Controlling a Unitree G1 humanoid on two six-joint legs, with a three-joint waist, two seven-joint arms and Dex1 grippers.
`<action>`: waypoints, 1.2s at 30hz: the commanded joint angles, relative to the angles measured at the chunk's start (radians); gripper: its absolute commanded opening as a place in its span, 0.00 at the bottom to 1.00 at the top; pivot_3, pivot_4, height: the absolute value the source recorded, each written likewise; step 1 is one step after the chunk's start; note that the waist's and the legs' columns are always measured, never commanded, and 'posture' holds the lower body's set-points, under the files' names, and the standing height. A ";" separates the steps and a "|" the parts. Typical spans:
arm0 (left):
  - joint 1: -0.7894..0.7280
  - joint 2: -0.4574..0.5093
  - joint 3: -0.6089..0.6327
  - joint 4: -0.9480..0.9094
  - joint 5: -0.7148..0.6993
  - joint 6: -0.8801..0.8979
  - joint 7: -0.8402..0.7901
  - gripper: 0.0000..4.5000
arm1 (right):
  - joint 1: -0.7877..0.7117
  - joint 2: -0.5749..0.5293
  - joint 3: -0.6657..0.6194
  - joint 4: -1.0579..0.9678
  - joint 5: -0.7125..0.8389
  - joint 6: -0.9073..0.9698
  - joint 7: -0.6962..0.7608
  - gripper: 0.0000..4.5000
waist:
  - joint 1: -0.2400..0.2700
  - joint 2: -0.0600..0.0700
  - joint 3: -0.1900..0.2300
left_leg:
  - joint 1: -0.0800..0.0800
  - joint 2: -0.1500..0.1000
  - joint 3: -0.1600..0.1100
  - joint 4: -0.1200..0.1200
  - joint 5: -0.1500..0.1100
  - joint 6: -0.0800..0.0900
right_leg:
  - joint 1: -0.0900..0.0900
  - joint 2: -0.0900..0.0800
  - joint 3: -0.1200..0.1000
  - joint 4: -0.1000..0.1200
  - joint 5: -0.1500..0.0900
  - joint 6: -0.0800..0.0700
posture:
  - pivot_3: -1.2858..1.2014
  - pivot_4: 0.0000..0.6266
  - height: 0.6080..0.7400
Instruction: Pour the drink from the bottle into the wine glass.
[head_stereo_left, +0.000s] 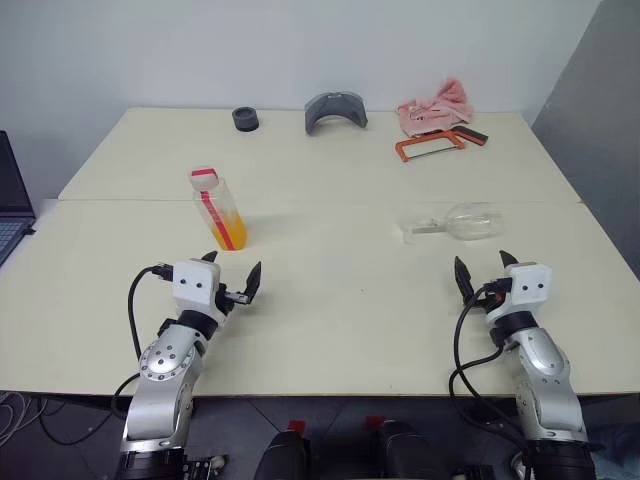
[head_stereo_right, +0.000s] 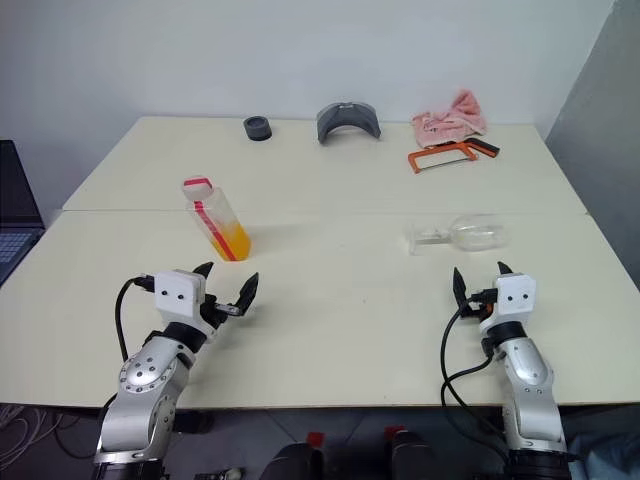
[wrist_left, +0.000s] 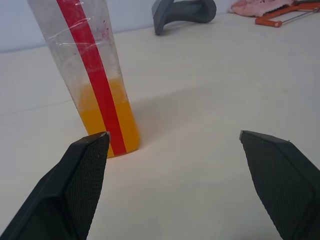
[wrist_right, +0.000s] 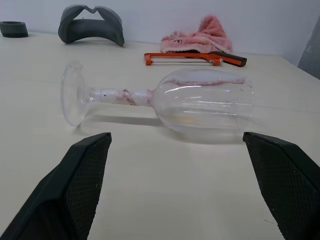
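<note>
The clear bottle (head_stereo_left: 219, 210) with a red label strip and white-and-red cap stands upright on the table's left half, its lower part filled with the orange drink (head_stereo_left: 230, 232). Just short of it hovers my left gripper (head_stereo_left: 231, 272), open and empty; in the left wrist view the bottle (wrist_left: 95, 85) rises beyond the left finger. On the right half the empty wine glass (head_stereo_left: 458, 222) lies on its side, foot pointing left. My right gripper (head_stereo_left: 482, 268) stands open and empty a little nearer than it, and the right wrist view has the glass (wrist_right: 170, 102) lying across between the fingers.
Along the far edge of the cream table (head_stereo_left: 340, 290) lie a black ring (head_stereo_left: 246, 119), a grey curved piece (head_stereo_left: 335, 109), a pink cloth (head_stereo_left: 436, 103) and an orange hacksaw (head_stereo_left: 436, 145). A laptop (head_stereo_left: 12, 200) sits off the left side. A seam crosses the table behind the bottle.
</note>
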 joint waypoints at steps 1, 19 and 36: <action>-0.014 -0.005 0.007 -0.008 -0.004 -0.037 -0.001 0.99 | -0.013 -0.008 -0.012 -0.012 -0.001 -0.027 -0.003 1.00 | 0.000 0.000 0.000 | 0.000 0.000 0.000 0.000 0.000 0.000 | 0.000 0.000 0.000 0.000 0.000 0.000 | 0.52 0.24 1.00; -0.010 -0.030 0.019 -0.023 -0.030 -0.065 0.008 0.99 | -0.016 -0.017 -0.011 -0.011 0.006 -0.015 0.024 1.00 | 0.000 0.000 0.000 | 0.000 0.000 0.000 0.000 0.000 0.000 | 0.000 0.000 0.000 0.000 0.000 0.000 | 0.52 0.24 1.00; -0.058 -0.035 0.035 -0.041 -0.020 0.030 0.104 0.99 | -0.033 -0.121 0.065 -0.156 0.182 0.153 0.290 1.00 | 0.000 0.000 0.001 | -0.001 0.000 -0.003 0.000 0.000 0.000 | 0.001 0.000 -0.001 -0.002 0.000 0.000 | 0.52 0.24 1.00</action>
